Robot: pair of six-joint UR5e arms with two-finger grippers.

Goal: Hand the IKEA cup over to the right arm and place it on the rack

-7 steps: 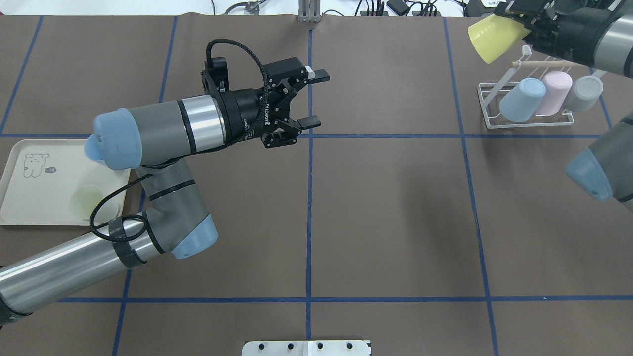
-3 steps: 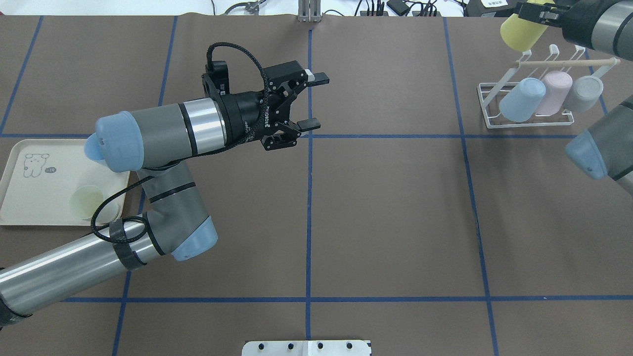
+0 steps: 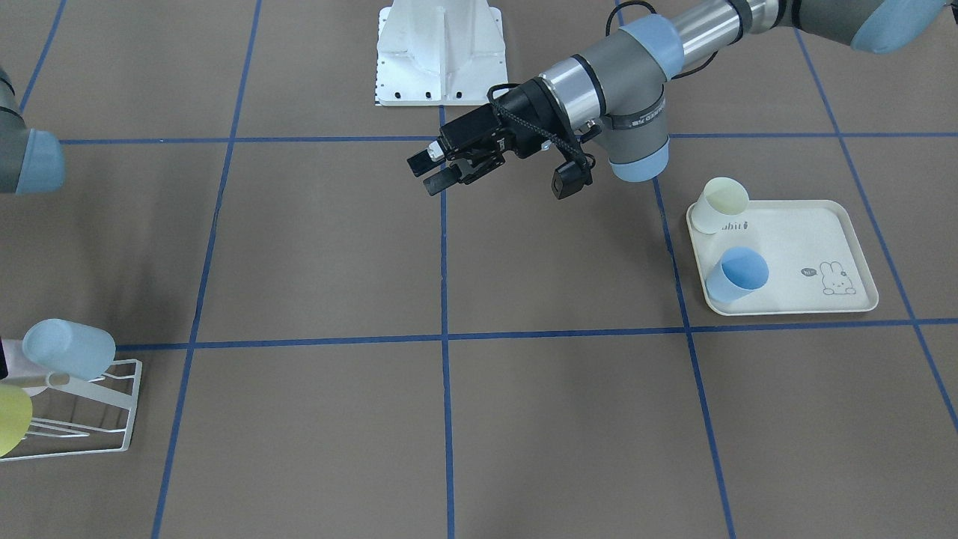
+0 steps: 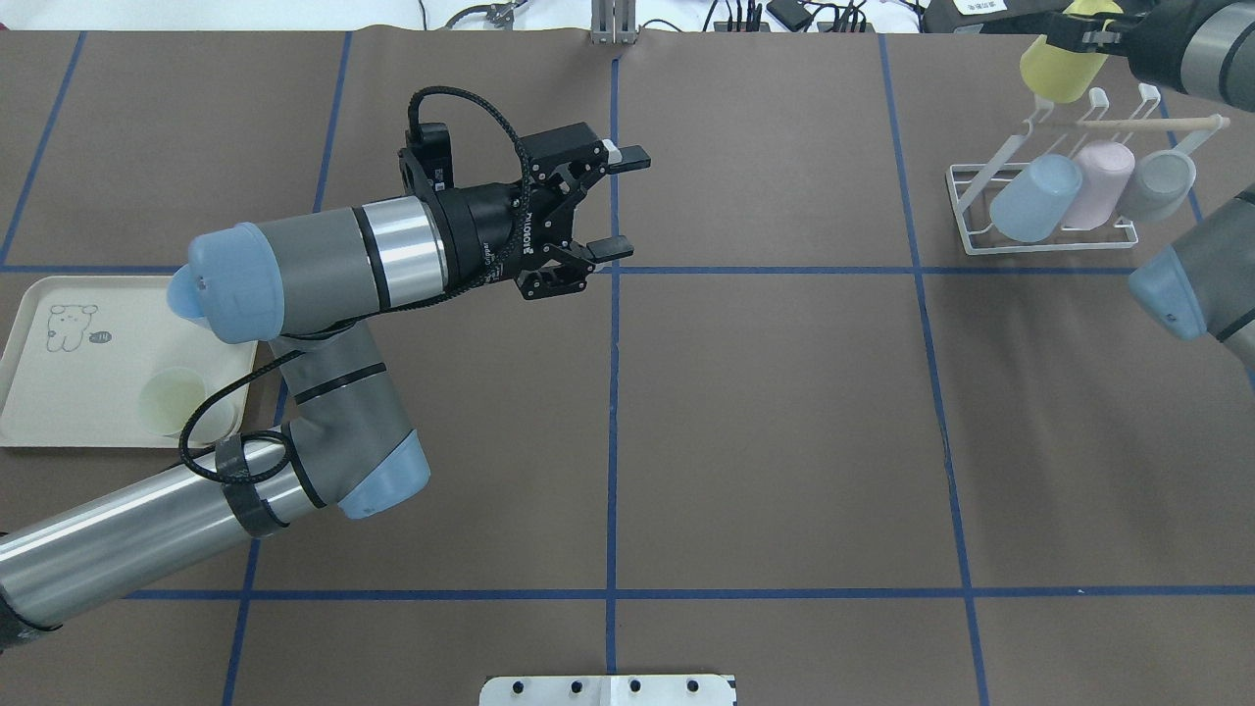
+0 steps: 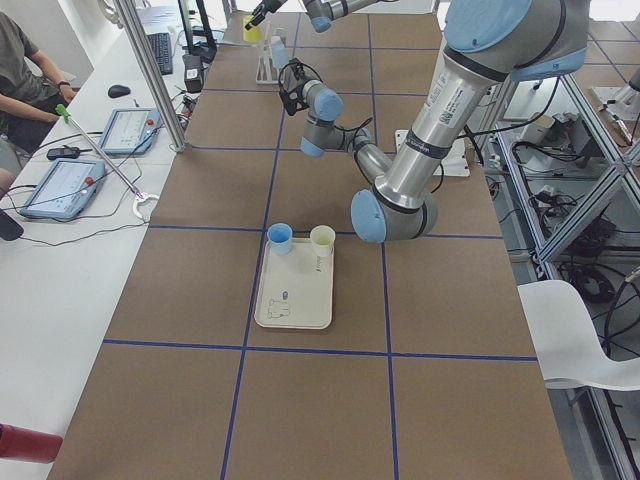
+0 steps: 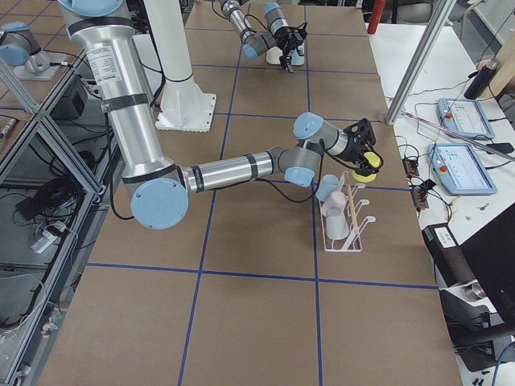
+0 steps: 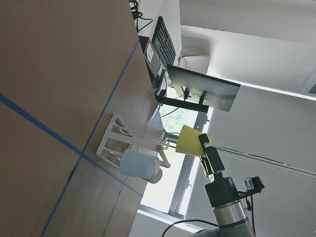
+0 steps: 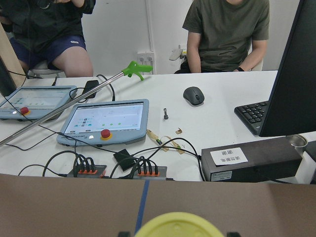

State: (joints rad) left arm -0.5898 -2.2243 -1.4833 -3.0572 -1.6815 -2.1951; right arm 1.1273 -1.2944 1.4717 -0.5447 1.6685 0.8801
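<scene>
The yellow plastic IKEA cup [image 4: 1057, 67] was up in the air by the far right corner of the surface, just over the far end of the small white wire rack [image 4: 1049, 245]. The right gripper [image 4: 1086, 31] had its fingers clenched on the cup near its bottom. The cup's mouth pointed down toward the rack's upturned prongs. I could not tell if the cup touched a prong.

A light blue cup [image 4: 1034, 196], a pink cup [image 4: 1100, 181] and a grey cup [image 4: 1159, 186] leaned side by side on the rack, by its pale wooden dowel [image 4: 1128, 125].

The left gripper [image 4: 626, 201] hung over the middle of the surface, nearer the far edge. Its fingers were spread wide with nothing between them.

By the left edge lay a cream rabbit-print tray [image 4: 59, 422]. A pale yellow cup [image 4: 175, 400] and a blue cup [image 3: 737, 275] stood on it, mouths up.
</scene>
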